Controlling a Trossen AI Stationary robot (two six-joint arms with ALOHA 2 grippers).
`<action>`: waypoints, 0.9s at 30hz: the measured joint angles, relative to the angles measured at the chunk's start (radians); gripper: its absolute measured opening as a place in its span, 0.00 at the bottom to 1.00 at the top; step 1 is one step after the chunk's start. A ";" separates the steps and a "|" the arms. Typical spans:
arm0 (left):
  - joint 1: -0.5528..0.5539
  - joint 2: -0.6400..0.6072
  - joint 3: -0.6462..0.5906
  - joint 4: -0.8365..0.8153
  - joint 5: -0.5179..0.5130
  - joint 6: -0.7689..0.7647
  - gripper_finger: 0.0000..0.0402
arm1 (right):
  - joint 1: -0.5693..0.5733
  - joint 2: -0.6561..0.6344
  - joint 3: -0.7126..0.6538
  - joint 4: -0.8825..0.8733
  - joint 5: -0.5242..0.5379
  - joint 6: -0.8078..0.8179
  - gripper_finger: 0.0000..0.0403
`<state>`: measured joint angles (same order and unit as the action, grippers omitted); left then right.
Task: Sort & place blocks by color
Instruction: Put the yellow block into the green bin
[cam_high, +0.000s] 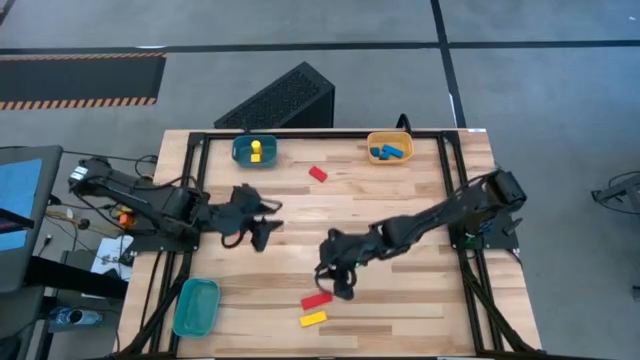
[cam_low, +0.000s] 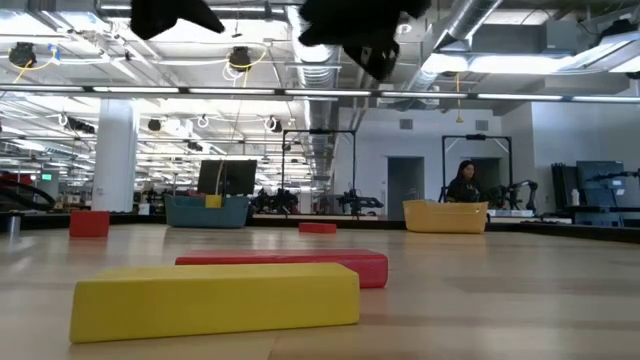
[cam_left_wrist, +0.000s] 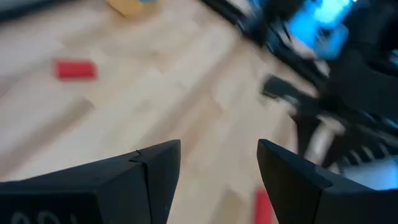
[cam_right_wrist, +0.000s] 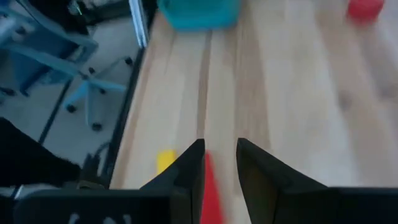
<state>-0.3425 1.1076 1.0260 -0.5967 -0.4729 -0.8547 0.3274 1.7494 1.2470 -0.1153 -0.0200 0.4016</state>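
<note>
The right fingers (cam_right_wrist: 221, 180) stand narrowly apart over the red bar (cam_high: 316, 299); the left fingers (cam_left_wrist: 217, 180) gape, empty. Off-centre, they could nudge the bar away.

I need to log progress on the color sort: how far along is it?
Done: a yellow block sits in the teal bin, blue blocks in the orange bin. In hand: the right gripper hovers by the red bar, holding nothing. Left: that bar, the yellow bar, two other red blocks. The left gripper is moving, open.
</note>
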 joint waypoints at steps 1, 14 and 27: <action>-0.023 0.000 0.000 -0.003 0.019 -0.006 0.49 | 0.016 0.025 0.003 0.014 -0.002 0.043 0.28; -0.379 0.130 0.000 0.119 -0.221 -0.079 0.49 | 0.265 0.268 0.194 -0.072 0.325 0.041 0.31; -0.472 0.334 0.000 0.408 -0.143 -0.178 0.49 | 0.280 0.335 0.218 -0.079 0.323 -0.012 0.64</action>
<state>-0.8140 1.4415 1.0260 -0.1885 -0.6163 -1.0325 0.6073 2.0842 1.4651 -0.1939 0.3033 0.3894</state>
